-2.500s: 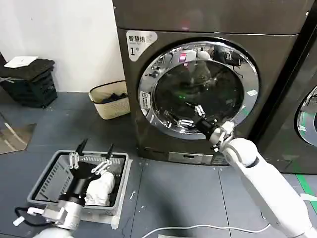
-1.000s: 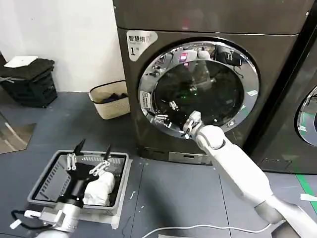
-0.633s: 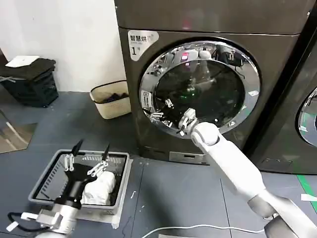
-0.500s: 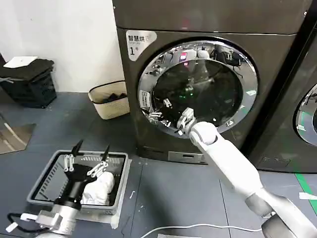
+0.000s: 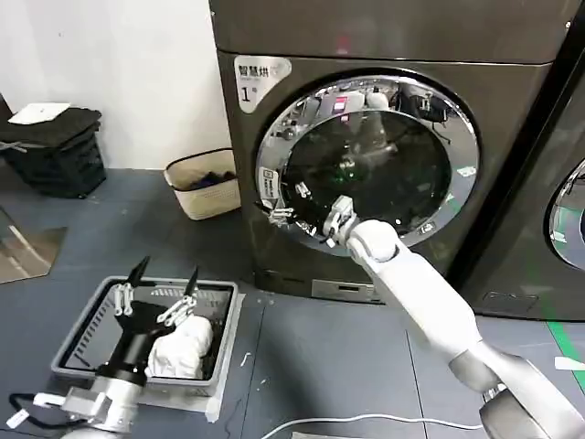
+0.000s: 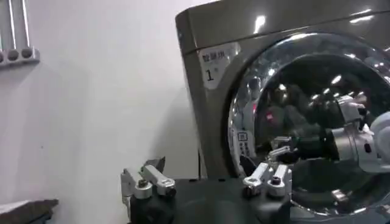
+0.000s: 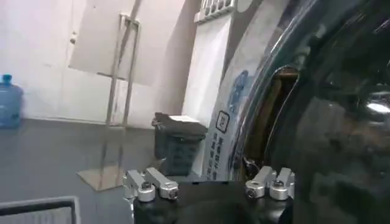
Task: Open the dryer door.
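The dryer door (image 5: 393, 146) is a round porthole of dark glass in a wide chrome rim, on the grey machine labelled "1" (image 5: 247, 91); it looks shut. My right gripper (image 5: 291, 205) is open at the door's lower-left rim, by the white sticker, fingers spread over the chrome. In the right wrist view the right gripper (image 7: 210, 181) faces the door rim (image 7: 228, 115), one finger close to a dark recess beside the glass. The left wrist view also catches the right gripper (image 6: 279, 149) against the door (image 6: 304, 103). My left gripper (image 5: 154, 288) hangs open above a grey basket (image 5: 91, 329).
White cloth (image 5: 178, 352) lies in the grey basket on the floor. A beige bin (image 5: 206, 183) stands against the wall left of the machine, a black crate (image 5: 59, 155) farther left. A second dark machine (image 5: 558, 201) adjoins on the right. A cable (image 5: 366, 421) crosses the floor.
My right gripper has slid left along the door's lower rim, from under the glass to the left edge by the sticker. The left gripper has sunk slightly over the basket.
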